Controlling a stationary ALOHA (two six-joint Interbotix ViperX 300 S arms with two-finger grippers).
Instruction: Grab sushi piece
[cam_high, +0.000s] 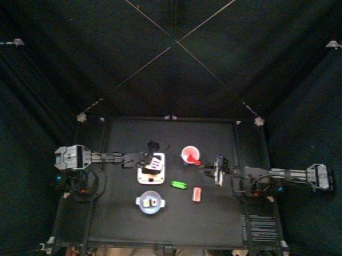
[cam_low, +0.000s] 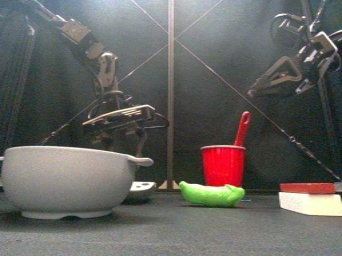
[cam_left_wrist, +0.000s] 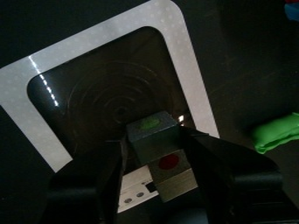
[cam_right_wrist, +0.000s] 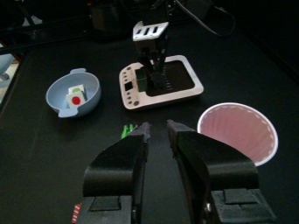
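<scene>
Table (cam_high: 221, 135), seen from above.
- Right arm parked at 3 o'clock. Right gripper (cam_right_wrist: 162, 129) has its jaws nearly together, with nothing between them.
- Left arm reaches in from 9 o'clock. Left gripper (cam_left_wrist: 162, 140) hangs over the white board (cam_left_wrist: 70, 66), jaws a little open.
- Bowl (cam_high: 150, 202) at 7 o'clock, red cup (cam_high: 191, 155) at 1 o'clock.
- Two sushi pieces sit between the left jaws, at the board's near rim. They are small, one with a green spot and one with a red spot. Cannot tell whether either jaw touches them.

Risks, as I judge them:
- The pieces nearly fill the gap between the jaws. If one jaw lands first, it could skid or tip a piece off the rim.
- Jaws set too low may catch the board and drag it.
- Too shallow a bite and a piece could pop out on the lift.
</scene>
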